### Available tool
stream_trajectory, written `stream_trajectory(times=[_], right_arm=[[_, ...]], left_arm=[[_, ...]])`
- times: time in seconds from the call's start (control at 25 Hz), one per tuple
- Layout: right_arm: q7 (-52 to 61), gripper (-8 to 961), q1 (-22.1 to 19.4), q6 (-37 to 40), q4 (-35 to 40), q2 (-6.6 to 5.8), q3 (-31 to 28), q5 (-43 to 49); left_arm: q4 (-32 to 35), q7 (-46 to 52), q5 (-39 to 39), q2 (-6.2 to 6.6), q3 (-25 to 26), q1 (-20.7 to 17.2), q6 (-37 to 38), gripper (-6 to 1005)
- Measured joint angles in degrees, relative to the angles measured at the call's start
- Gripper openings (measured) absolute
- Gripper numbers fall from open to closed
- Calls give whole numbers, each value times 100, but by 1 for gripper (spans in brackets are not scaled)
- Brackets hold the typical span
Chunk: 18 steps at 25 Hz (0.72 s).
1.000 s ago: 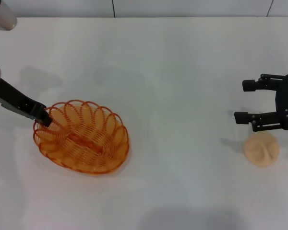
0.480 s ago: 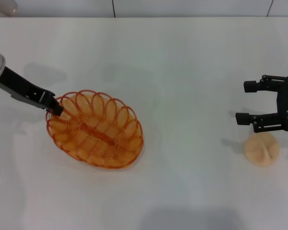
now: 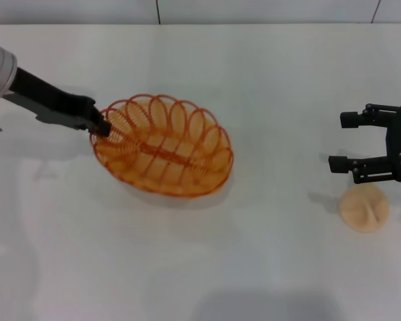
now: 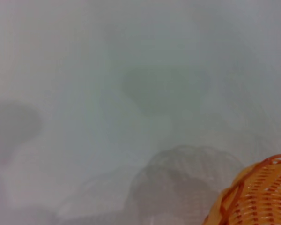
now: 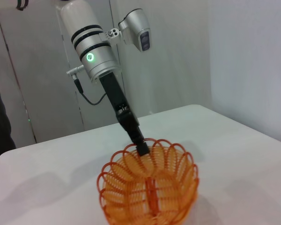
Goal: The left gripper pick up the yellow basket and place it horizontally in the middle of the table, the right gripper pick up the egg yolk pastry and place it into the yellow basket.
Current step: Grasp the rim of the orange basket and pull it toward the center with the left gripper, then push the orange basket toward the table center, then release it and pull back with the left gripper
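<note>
- Over on the left from my head cam, the left gripper [image 3: 101, 126] is reaching in from the edge with its long black forearm, and the jaws are pinching the looped rim at the basket's left end.
- The basket [image 3: 164, 145] is held up off the table, left of centre. I'm seeing its long axis running roughly sideways, tipped a little so the right end is lower in the shot. There's a soft shadow under its near side.
- My left wrist cam is mostly showing white tabletop with grey shadows, and just a corner of the basket [image 4: 260, 197] is peeking in.
- The right wrist cam is looking across at it all: the left gripper [image 5: 142, 148] is coming down from the silver cylinder with its green light glowing, and it's clamping the far rim of the basket [image 5: 150, 190].
- Moving right, there's a wide bare stretch of table between the basket and the other arm.
- On the right edge, the right gripper [image 3: 343, 140] is hovering with its jaws spread wide, pointing toward the middle, gripping nothing.
- The pastry [image 3: 364, 207] is lying on the table just in front of that gripper, well apart from the basket. It's not between the fingers.
</note>
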<state>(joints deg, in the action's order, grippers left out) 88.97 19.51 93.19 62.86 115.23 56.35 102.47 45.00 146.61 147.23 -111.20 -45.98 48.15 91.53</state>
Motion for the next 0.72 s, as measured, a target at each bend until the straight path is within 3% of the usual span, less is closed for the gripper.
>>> stream_trajectory(times=[0.48,0.72], right_arm=[[21,870,15,21,8,0,-1,0],[23,870,9,58,7,0,5,1]], left_arm=[[0,778,-159,-5,11,-27,-404,74],[-48,957,-183,-68,10,-54,-785,74]])
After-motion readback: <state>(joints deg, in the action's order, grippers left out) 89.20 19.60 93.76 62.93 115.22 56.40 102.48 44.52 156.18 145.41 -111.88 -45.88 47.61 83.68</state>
